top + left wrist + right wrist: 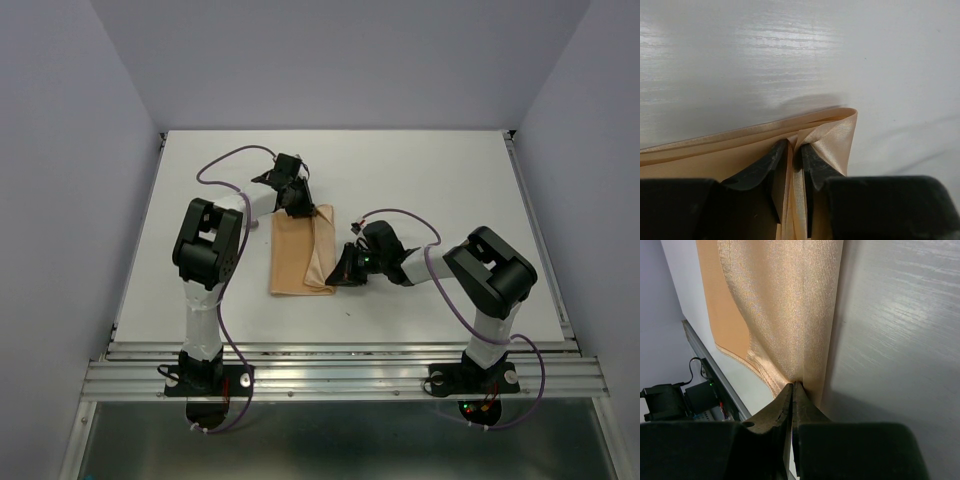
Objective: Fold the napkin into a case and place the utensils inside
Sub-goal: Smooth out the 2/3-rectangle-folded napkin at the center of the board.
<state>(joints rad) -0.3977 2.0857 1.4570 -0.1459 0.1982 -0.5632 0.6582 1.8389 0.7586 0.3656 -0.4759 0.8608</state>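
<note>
no text, label, brand name, number or sign can be read in any of the views. the peach-orange napkin (292,260) is plain cloth, and the white table (440,180), seen bare in the upper right of the overhead frame, bears no legible mark.

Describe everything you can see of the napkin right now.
The napkin is plain peach-orange cloth with a slight sheen, folded into a narrow oblong in the middle of the table. Its right strip is raised off the layer below and looks paler. The left gripper pinches a fold at its far edge, and the right gripper pinches its near right corner.
</note>
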